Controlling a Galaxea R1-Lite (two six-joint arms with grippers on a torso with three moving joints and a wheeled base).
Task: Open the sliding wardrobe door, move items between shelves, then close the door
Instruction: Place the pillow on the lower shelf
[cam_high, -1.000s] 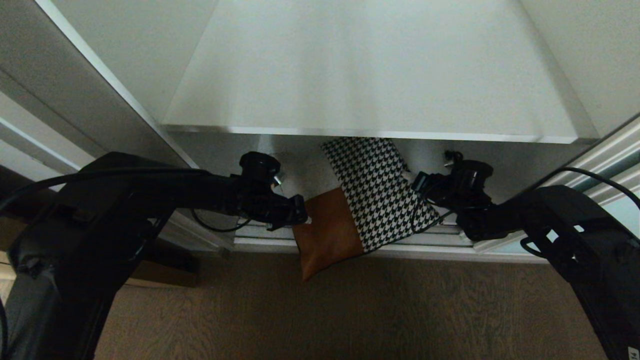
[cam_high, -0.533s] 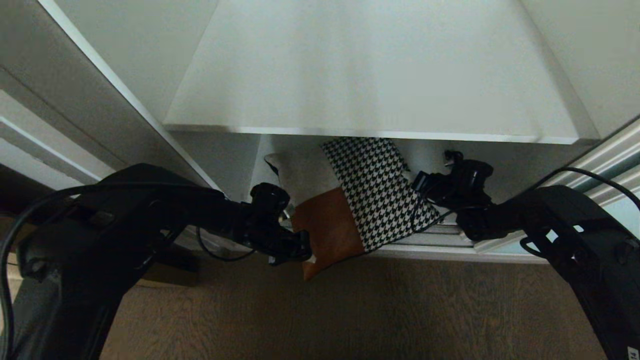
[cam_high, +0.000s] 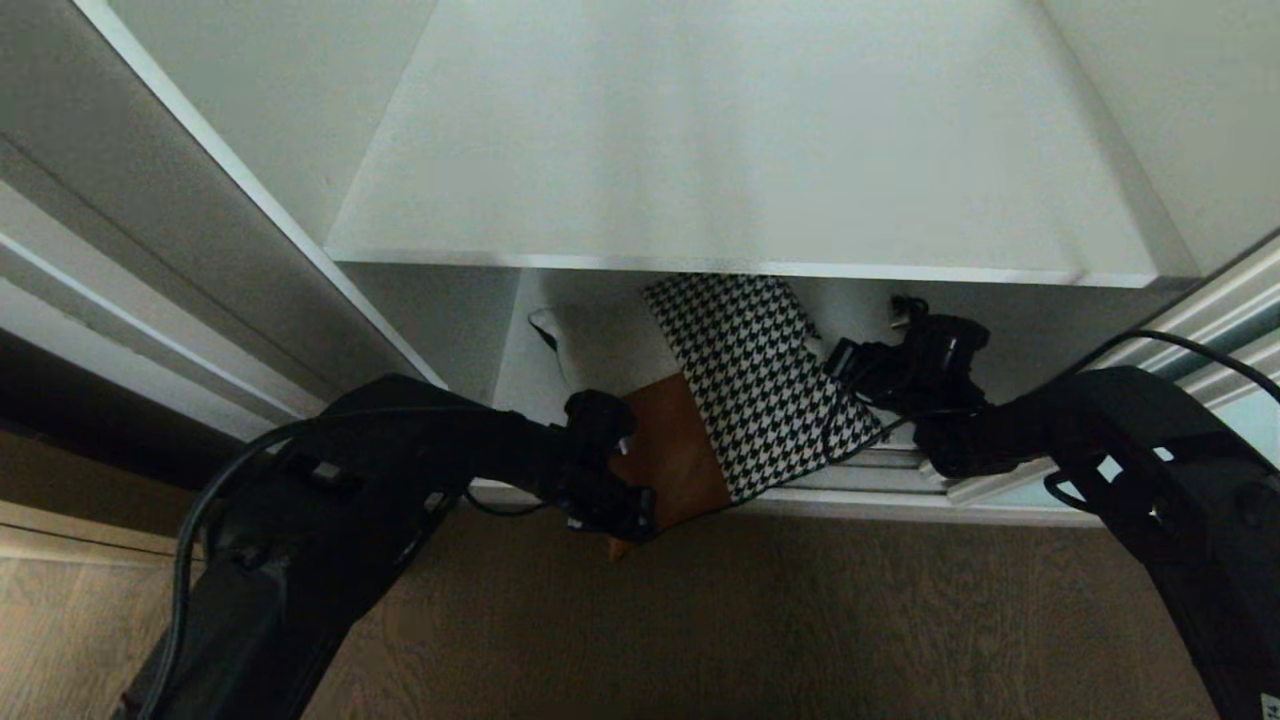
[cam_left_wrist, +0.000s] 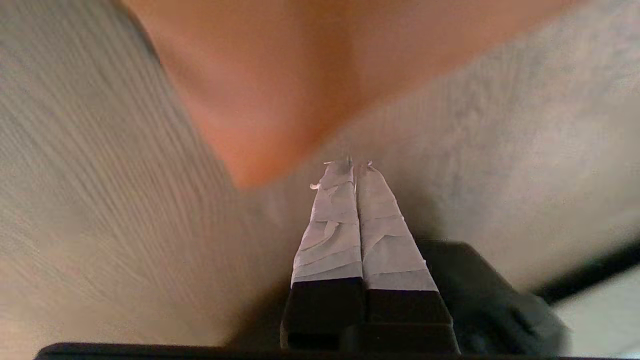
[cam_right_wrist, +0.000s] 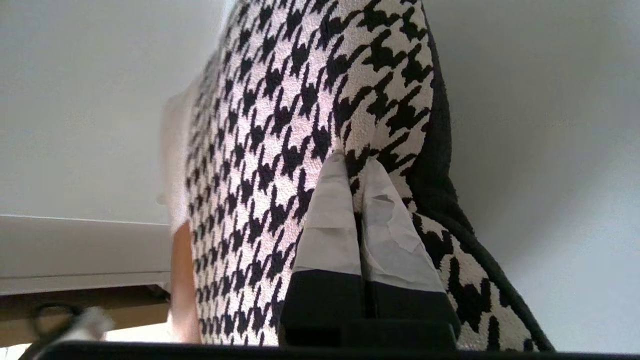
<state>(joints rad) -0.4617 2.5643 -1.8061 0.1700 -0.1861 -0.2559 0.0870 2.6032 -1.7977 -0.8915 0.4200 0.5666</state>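
With its taped fingers pressed flat together on nothing, the left gripper (cam_left_wrist: 354, 167) hangs just off the rust-orange corner of the cushion (cam_high: 745, 385), low over the wood floor (cam_high: 800, 620), probably lining up to get under that overhang. The right gripper (cam_right_wrist: 357, 160) is closed too, tips pushed into the black-and-white check fabric, likely steadying the far side. The cushion lies on the lower shelf (cam_high: 590, 350), its orange corner poking past the front edge. Above, the upper shelf (cam_high: 740, 150) hides the cushion's back end. The sliding door (cam_high: 1255, 420) barely shows at the right. Whether any cloth is pinched on the right, I can't say.
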